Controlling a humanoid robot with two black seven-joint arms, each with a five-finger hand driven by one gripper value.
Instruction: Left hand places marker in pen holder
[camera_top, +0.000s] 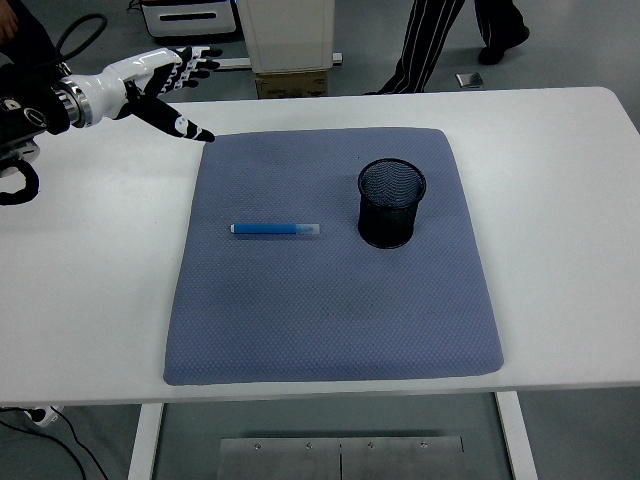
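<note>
I see the marker (276, 229) lying flat on the blue-grey mat (330, 320), left of centre, its long axis running left to right across my view, white cap end pointing toward the pen holder (391, 203). The holder stands upright on the mat just to the marker's right, a clear gap between them. My left hand (165, 82) hovers above the mat's far-left corner, fingers spread, holding nothing. From that hand the marker lies nearer to me and to the right, well apart. I judge the reach must come toward me and down. The right hand is out of view.
</note>
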